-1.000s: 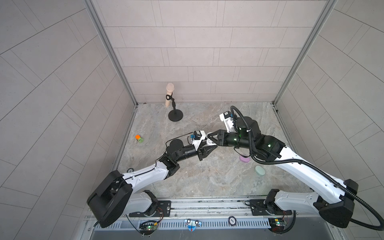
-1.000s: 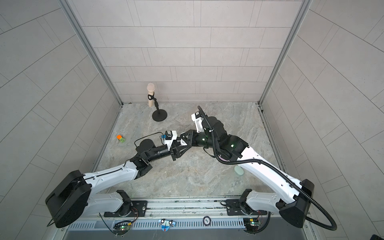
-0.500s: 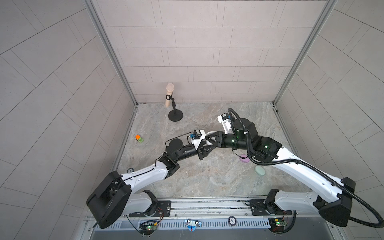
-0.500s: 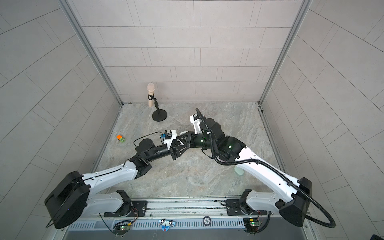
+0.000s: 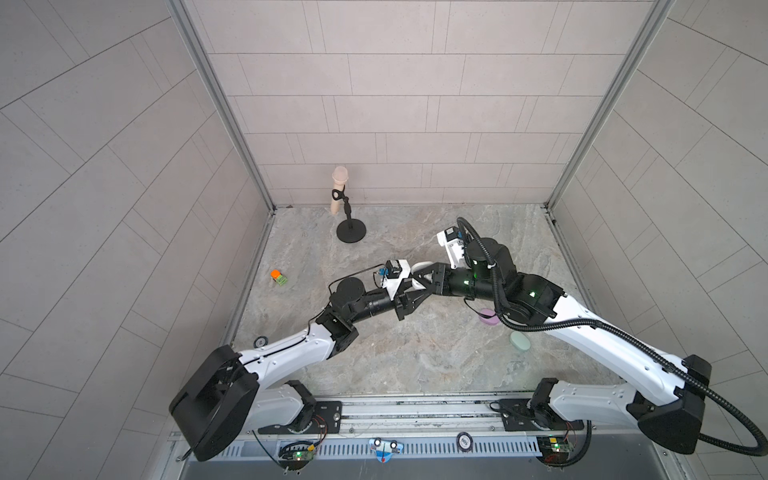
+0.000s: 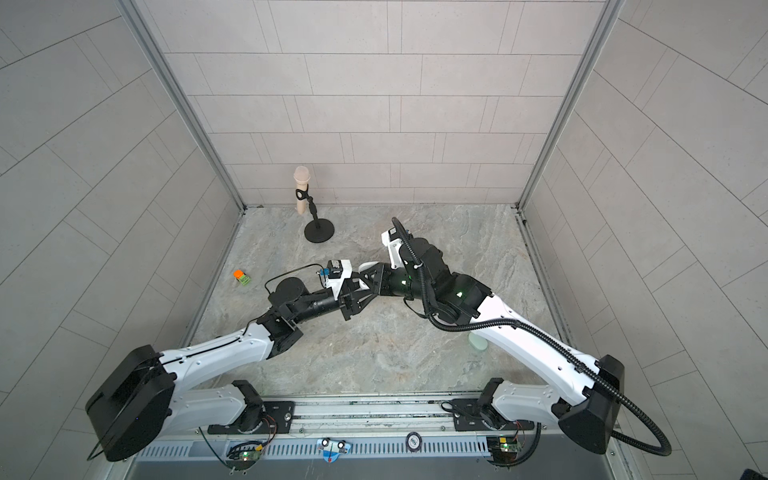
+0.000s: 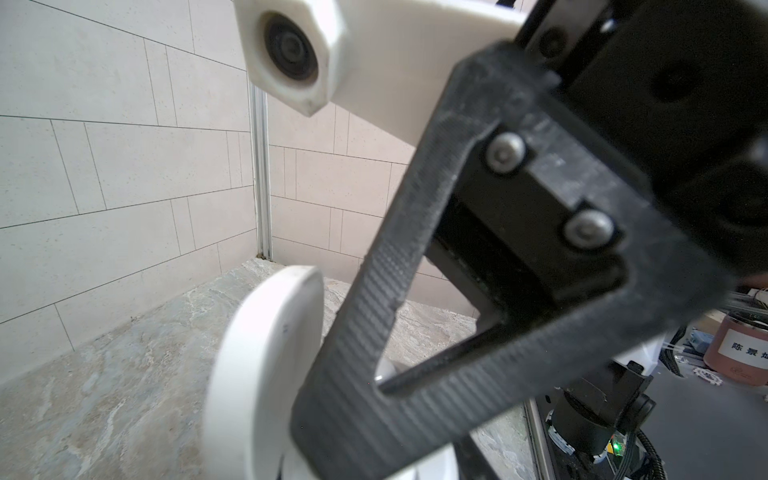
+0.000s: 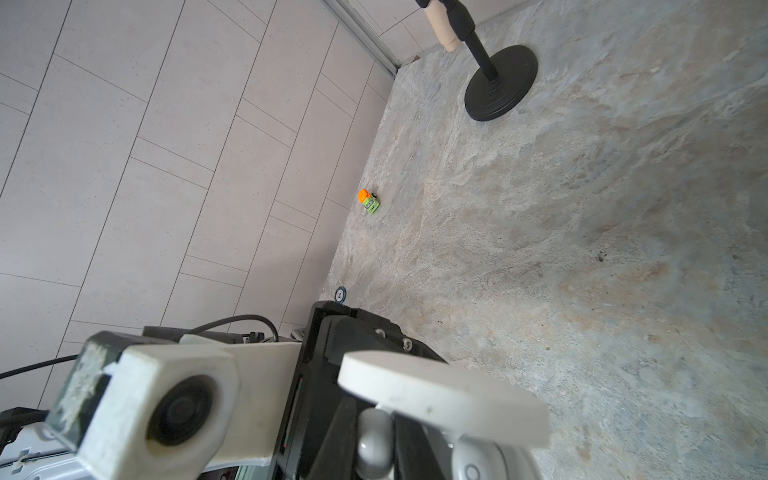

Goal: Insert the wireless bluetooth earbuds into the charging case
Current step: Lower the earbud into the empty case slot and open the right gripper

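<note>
Toward the lower right of a top view, a mint case and a lilac case are seen lying on the table, beside the right arm and apart from both grippers. Farther up, at the centre of the frame, the left gripper and the right gripper are found tip to tip.

The left gripper is closed on the white charging case, whose lid is swung open. The right gripper is clamped on what is taken to be a white earbud. It is placed at the lower centre of the right wrist view, just under the lid and just beside the case body. Another bud can be made out to the right of it, at the case body.

The insertion step is judged to be in hand, with the bud not yet seated. A short, well-aligned push into the socket is called for, with the case held steady.

The bud's rounded end is turned toward the wrist camera, but its long axis is hidden by the fingers. The lid's long axis is laid from the left toward the lower right of that frame.
</note>
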You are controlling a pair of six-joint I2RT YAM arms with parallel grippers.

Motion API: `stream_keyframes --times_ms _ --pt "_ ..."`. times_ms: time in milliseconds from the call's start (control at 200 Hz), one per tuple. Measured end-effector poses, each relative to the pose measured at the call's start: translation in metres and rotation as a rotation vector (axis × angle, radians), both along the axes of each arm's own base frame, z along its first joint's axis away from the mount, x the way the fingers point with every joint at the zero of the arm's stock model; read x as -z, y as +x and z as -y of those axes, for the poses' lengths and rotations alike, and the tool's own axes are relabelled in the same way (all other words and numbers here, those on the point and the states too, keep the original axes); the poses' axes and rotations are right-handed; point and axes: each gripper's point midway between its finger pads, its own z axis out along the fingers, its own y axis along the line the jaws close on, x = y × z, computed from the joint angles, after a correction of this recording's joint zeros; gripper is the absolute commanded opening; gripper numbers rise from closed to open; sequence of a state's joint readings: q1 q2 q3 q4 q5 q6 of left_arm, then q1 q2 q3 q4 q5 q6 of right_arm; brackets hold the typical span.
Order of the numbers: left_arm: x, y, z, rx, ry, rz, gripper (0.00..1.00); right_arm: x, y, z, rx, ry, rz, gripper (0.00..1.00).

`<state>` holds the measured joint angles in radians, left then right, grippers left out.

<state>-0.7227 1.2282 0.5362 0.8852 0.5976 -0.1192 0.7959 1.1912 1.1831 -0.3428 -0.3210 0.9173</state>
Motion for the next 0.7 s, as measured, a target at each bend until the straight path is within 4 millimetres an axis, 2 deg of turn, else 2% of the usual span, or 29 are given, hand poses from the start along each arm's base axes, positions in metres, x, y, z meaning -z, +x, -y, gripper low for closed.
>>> stream_keyframes --times_ms 225,556,701 --pt "0.000 0.000 0.000 -0.002 0.003 0.004 0.27 0.000 0.000 0.000 -0.001 0.000 -0.002 0.20" --pt "-0.001 -0.001 -0.002 -0.009 0.013 0.015 0.27 -0.002 -0.005 0.007 0.007 -0.006 -0.005 0.33" --pt "-0.001 0.000 -0.002 -0.012 0.014 0.018 0.26 -0.002 -0.007 0.010 0.011 -0.012 -0.007 0.35"
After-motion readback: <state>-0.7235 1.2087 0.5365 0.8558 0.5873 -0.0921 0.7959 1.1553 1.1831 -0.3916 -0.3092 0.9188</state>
